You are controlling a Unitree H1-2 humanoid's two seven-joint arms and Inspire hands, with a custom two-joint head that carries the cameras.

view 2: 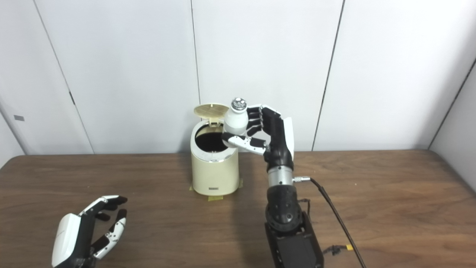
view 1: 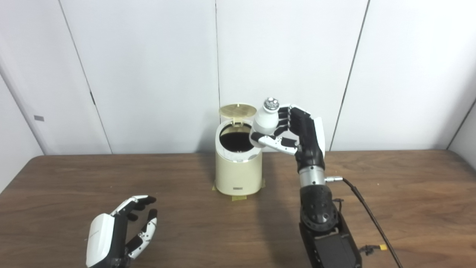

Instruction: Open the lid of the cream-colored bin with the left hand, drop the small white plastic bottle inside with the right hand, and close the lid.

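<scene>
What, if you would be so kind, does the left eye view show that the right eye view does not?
Only the left eye view shows more of the wall on the left, where the grey tag sits well inside the picture. Only the right eye view shows more of the table on the right. Both show the cream bin with its lid standing open, the right hand holding the white bottle at the bin's right rim, and the left hand open, low over the near table.

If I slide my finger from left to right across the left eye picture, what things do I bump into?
Left hand, open above the table → cream-colored bin, lid up → small white plastic bottle → right hand holding it → black cable.
</scene>
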